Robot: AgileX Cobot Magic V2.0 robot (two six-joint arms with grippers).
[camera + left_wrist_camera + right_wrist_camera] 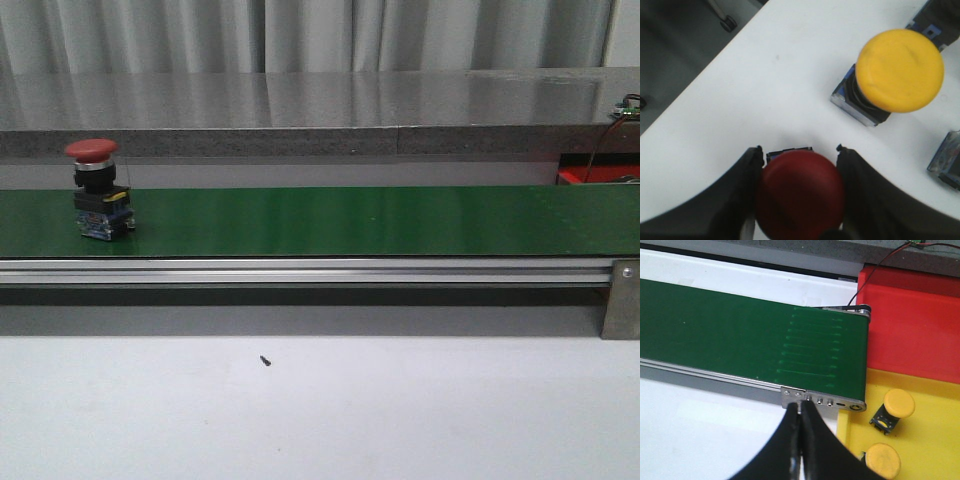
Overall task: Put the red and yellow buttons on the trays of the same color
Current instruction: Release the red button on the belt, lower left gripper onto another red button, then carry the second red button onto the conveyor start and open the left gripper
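Note:
In the left wrist view my left gripper (799, 150) is shut on a red button (800, 195), one black finger against each side of its cap, just above the white table. A yellow button (900, 70) stands on the table beyond it. Another red button (96, 190) stands upright on the green belt (350, 220) at the far left of the front view. My right gripper (801, 407) is shut and empty, over the white table near the belt's end. A red tray (910, 330) and a yellow tray (935, 440) lie beside it; the yellow one holds two yellow buttons (898, 403) (883, 458).
The belt's metal rail (300, 270) runs across the table front, with a bracket (622, 300) at its right end. Parts of two more button bases (946, 160) (935, 25) show by the left gripper. The table edge (700, 80) drops to the floor nearby.

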